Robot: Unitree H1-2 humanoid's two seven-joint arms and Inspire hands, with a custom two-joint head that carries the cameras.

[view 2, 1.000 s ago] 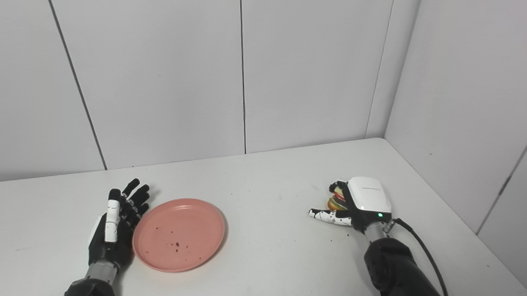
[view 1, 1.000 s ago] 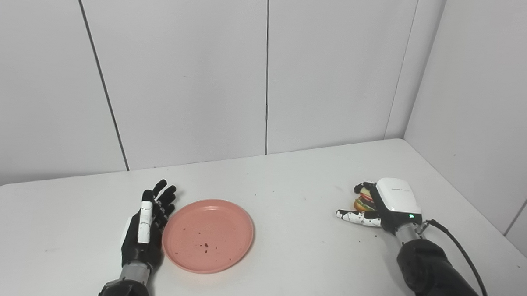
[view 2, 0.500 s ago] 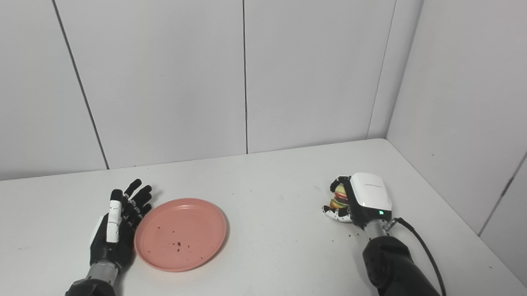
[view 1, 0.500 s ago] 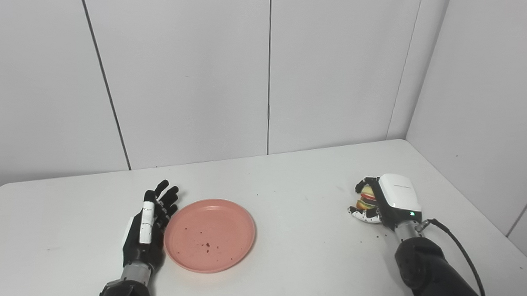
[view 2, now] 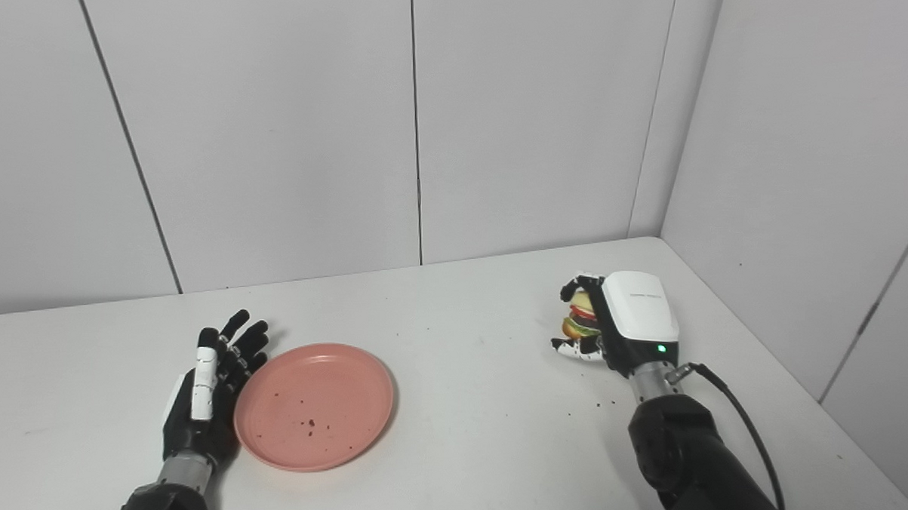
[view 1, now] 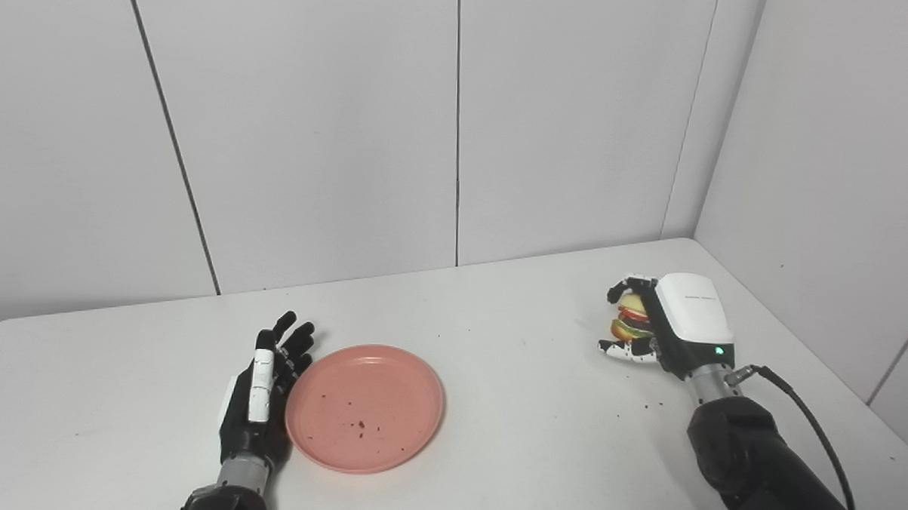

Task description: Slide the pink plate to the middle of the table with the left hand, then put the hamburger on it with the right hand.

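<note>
The pink plate (view 1: 365, 407) lies flat on the white table (view 1: 508, 438), left of the middle, with dark crumbs on it. My left hand (view 1: 262, 395) rests edge-on against the plate's left rim, fingers straight and apart, holding nothing. At the right, my right hand (view 1: 667, 326) is shut on the hamburger (view 1: 631, 318), whose layered bun, red and green show between the fingers. The hamburger is lifted a little off the table surface.
Grey panel walls close the table at the back and right, meeting in the corner behind the right hand. A black cable (view 1: 810, 426) trails from the right wrist. Small crumbs dot the table near the right hand.
My right hand closed its fingers and thumb around the hamburger and raised it off the table. The left hand and plate shifted slightly to the right.
</note>
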